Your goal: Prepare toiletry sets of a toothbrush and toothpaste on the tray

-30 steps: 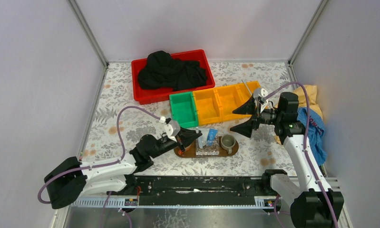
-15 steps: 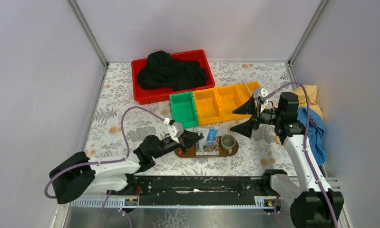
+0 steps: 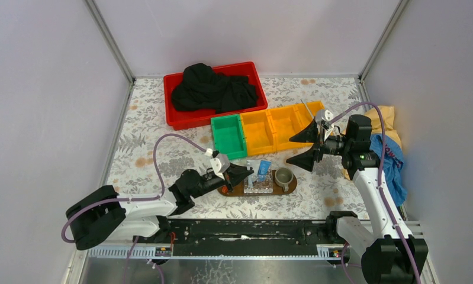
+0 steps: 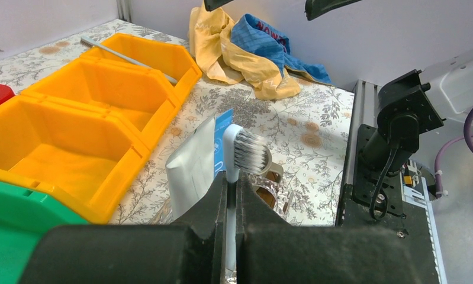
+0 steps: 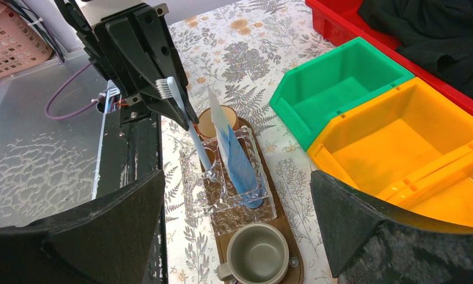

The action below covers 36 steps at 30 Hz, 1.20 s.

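Left gripper [image 4: 231, 183] clamping thin white toothbrush [image 4: 245, 151]; its lower end sitting in clear ribbed plastic holder [image 5: 222, 207] on dark-brown oval wooden tray [image 3: 290, 188], lower centre of the top view. Right gripper [image 3: 301, 147] hanging wide open, right of centre.

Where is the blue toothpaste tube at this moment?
Right wrist view, centre: the blue toothpaste tube stands in the clear holder on the tray, beside the white tube.

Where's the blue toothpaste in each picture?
Top external: the bright blue toothpaste tube stands below and right of the green plastic bin.
Left wrist: only a blue edge, behind the silvery-white tube.
Right wrist: centre, upright in the clear ribbed holder.
Shared landmark: the green bin.
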Each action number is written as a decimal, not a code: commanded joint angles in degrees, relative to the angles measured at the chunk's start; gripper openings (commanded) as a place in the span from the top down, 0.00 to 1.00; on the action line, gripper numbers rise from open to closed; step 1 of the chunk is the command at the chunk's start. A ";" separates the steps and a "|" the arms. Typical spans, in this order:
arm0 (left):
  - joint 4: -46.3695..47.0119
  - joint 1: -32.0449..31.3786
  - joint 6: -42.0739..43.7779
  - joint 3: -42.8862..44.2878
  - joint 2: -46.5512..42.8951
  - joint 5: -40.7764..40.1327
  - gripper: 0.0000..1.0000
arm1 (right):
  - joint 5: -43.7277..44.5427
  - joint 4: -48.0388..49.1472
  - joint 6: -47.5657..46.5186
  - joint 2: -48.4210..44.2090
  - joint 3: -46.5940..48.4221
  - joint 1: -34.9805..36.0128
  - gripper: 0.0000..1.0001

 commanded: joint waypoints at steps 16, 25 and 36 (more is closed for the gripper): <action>11.76 -0.44 2.22 -2.36 4.13 -1.46 0.99 | -1.27 0.69 -0.54 0.08 1.36 -0.36 0.00; 15.36 -0.43 3.57 -3.25 5.51 -1.30 1.00 | -1.26 0.68 -0.52 0.11 1.31 -0.41 0.01; 18.99 -0.46 5.81 -3.98 7.47 0.39 1.00 | -1.36 0.65 -0.58 0.28 1.31 -0.37 0.01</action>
